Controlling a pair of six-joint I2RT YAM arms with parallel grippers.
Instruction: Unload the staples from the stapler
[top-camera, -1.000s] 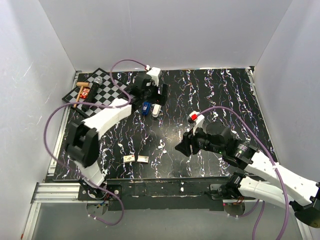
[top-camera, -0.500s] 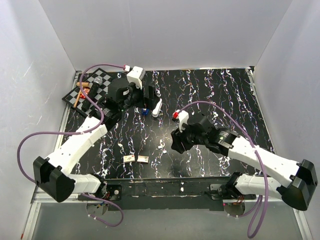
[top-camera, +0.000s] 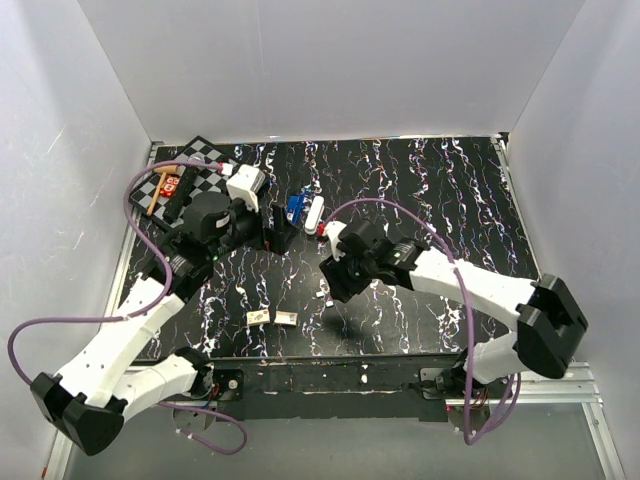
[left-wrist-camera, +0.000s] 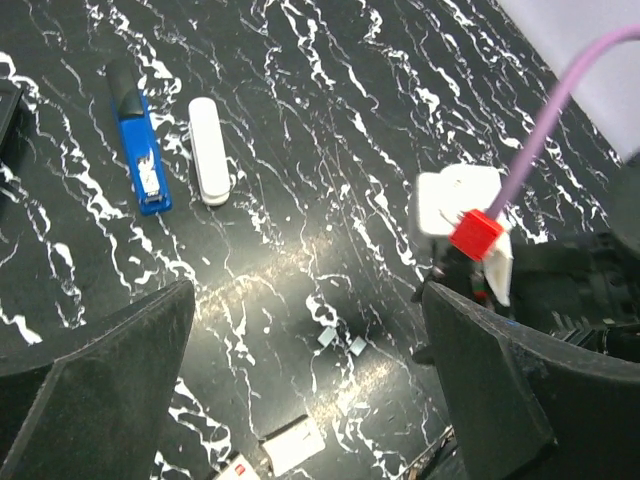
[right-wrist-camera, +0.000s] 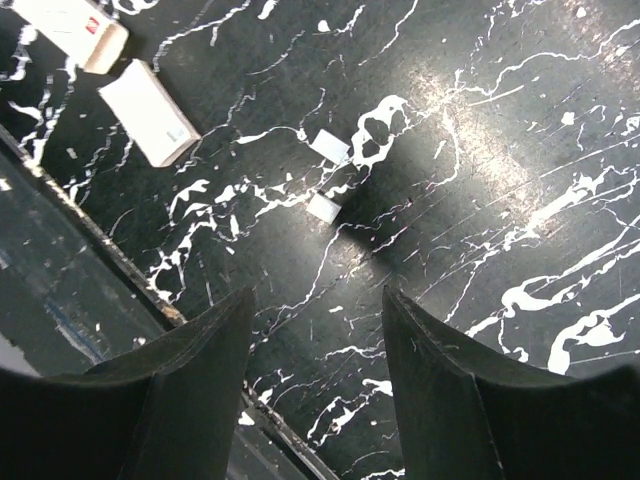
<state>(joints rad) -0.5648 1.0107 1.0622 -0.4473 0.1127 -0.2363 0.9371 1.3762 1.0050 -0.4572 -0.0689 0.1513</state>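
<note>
Upper centre of the overhead view, the blue stapler (top-camera: 293, 207) lies on the bench (top-camera: 450, 190) beside the left tool (top-camera: 274, 231). From the left wrist, that tool gapes wide and empty; 2 staples (left-wrist-camera: 328, 337) lie lower centre. From the right wrist, the right tool (right-wrist-camera: 317, 295) stands open and empty, with the staples at centre.

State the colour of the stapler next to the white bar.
The stapler is blue with a black end; the left wrist view shows it best.

Three views: one fixed overhead, two wrist close-ups.
Top camera looks down on the whole table (top-camera: 450, 200) from 6 o'clock. Both wrist cameras face down, nearer the surface, and all three share the small boxes (right-wrist-camera: 150, 112) by the 6 o'clock edge.
</note>
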